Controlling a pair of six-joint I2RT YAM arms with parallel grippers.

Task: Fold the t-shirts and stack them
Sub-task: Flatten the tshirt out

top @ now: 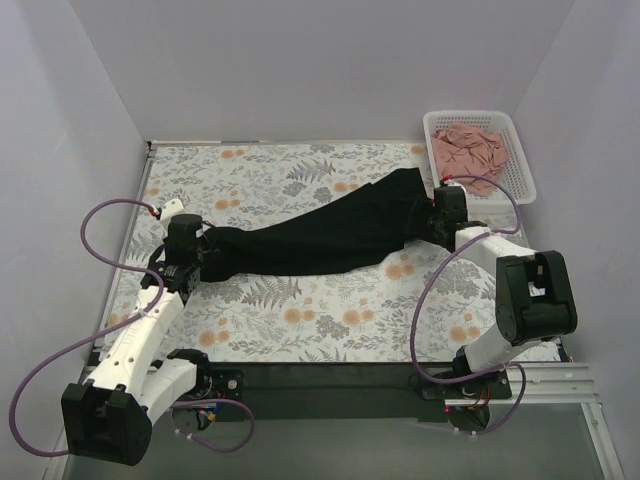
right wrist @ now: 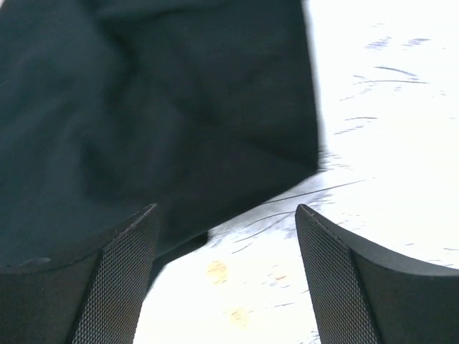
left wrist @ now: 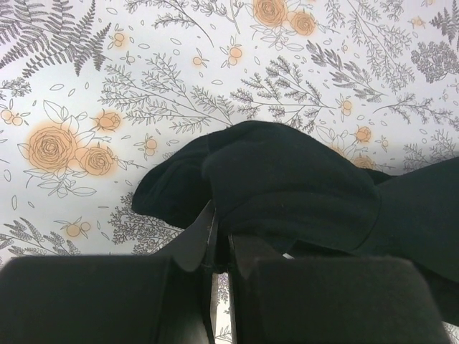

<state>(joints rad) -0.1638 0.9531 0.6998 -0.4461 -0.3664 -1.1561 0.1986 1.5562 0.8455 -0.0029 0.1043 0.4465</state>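
Observation:
The black t-shirt (top: 330,235) lies stretched in a long bunched band across the floral table, from the left gripper to the far right. My left gripper (top: 200,258) is shut on the shirt's left end, which bulges over its fingers in the left wrist view (left wrist: 287,183). My right gripper (top: 432,215) is open at the shirt's right end; in the right wrist view its fingers (right wrist: 122,279) stand wide apart over the black cloth's edge (right wrist: 158,122), gripping nothing. The dusty-pink t-shirt (top: 470,148) lies crumpled in the white basket (top: 519,160).
The white lattice basket stands at the table's far right corner, just behind the right gripper. White walls enclose the table on the left, back and right. The floral cloth (top: 330,315) covers the table. Purple cables loop beside both arms.

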